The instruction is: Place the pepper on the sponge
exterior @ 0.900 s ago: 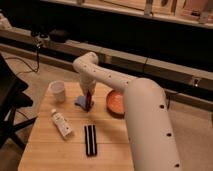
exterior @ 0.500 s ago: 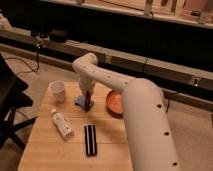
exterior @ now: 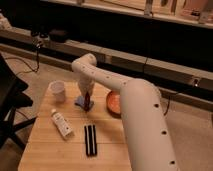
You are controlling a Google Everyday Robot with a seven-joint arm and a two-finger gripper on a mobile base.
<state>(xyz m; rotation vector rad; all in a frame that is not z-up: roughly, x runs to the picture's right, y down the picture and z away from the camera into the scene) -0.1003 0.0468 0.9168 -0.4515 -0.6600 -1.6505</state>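
A small blue-grey sponge [exterior: 81,103] lies flat on the wooden table [exterior: 60,150], toward the far middle. Directly over it hangs my gripper [exterior: 88,99], at the end of the white arm that reaches in from the right. A slender dark red pepper [exterior: 88,98] shows at the gripper's tip, upright, its lower end at or just above the sponge's right part. The gripper looks shut on the pepper.
A white cup [exterior: 58,89] stands at the table's far left. A white bottle [exterior: 62,123] lies on its side at the left. A black ribbed block [exterior: 90,139] lies near the middle front. An orange-red bowl [exterior: 114,102] sits at the right, behind the arm.
The gripper with the pepper has come slightly lower over the sponge. Everything else on the table stays where it was.
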